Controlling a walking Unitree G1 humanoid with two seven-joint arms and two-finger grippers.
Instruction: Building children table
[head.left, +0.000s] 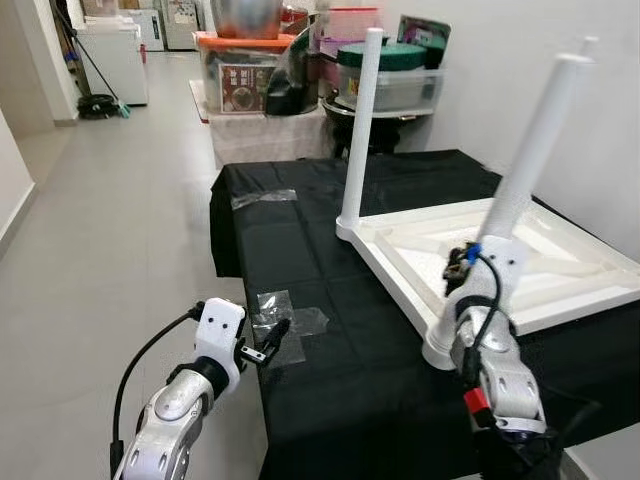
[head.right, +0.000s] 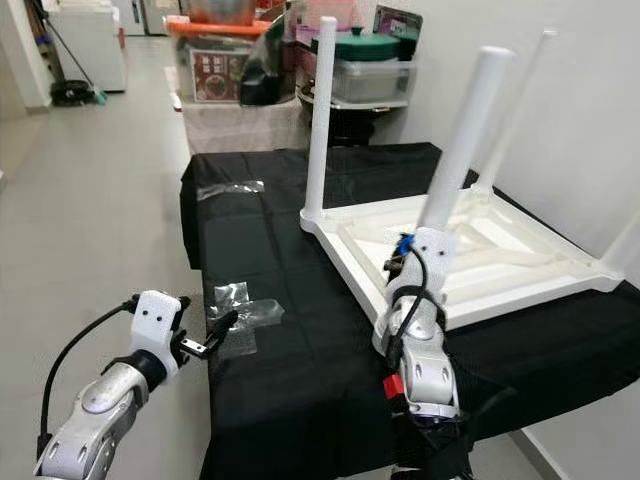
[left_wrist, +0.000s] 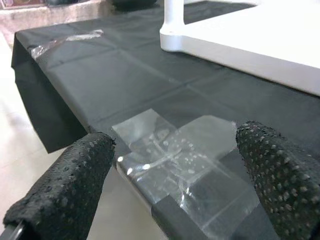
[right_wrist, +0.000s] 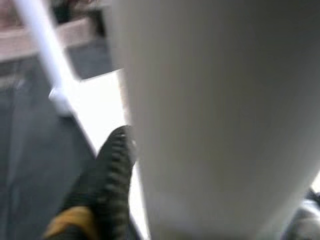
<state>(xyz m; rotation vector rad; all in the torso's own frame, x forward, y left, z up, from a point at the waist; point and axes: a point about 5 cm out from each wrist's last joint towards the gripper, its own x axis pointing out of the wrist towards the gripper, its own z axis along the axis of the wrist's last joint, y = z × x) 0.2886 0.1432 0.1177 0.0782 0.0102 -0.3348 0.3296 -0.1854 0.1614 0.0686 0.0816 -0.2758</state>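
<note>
Gripping the near table leg (head.left: 520, 190), the right gripper (right_wrist: 131, 165) is closing around it.
Its far finger is hiding behind the leg; the left gripper (left_wrist: 172, 172) is hovering open.

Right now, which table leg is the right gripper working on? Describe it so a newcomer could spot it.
On the black-clothed table lies an upturned white children's table. The leg at its nearest corner is the one at the right gripper; unlike the upright far leg, it leans.

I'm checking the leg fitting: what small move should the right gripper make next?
Probably keep twisting the near table leg home: the right gripper is around its shaft, well above the upturned tabletop corner, and the leg leans compared with the far leg.
</note>
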